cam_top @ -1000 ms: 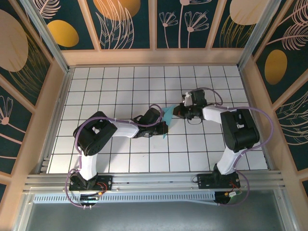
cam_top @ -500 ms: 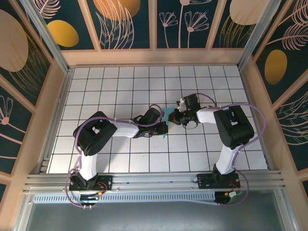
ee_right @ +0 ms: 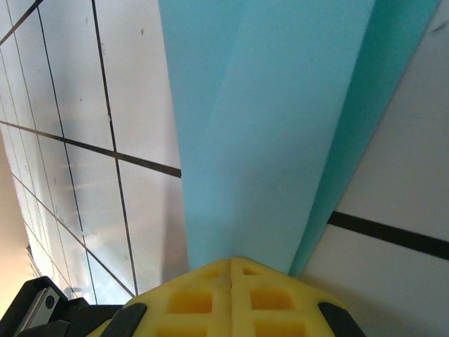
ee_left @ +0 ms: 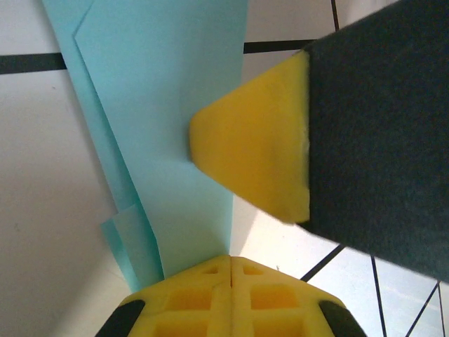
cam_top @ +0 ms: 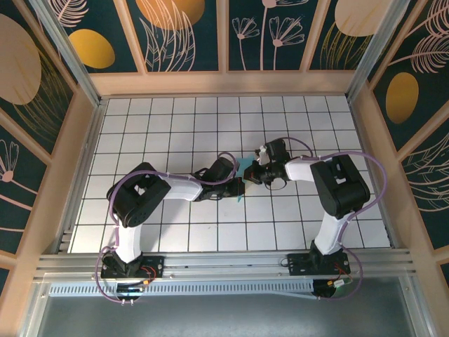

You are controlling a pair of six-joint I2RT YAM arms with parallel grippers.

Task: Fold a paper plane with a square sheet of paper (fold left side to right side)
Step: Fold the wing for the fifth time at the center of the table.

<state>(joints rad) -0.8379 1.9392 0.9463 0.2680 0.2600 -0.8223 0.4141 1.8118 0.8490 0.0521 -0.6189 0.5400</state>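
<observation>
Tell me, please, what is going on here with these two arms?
The two arms meet over the middle of the tiled table, both working on one piece of light blue paper. The left gripper is shut on it from one side and the right gripper presses down on it from the other. The paper is already folded narrow, with several creased layers showing.

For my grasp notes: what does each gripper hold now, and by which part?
Only the left gripper holds the folded cyan paper. The left gripper pinches its narrow end; the right gripper holds nothing and presses down on it from the other side.
</observation>
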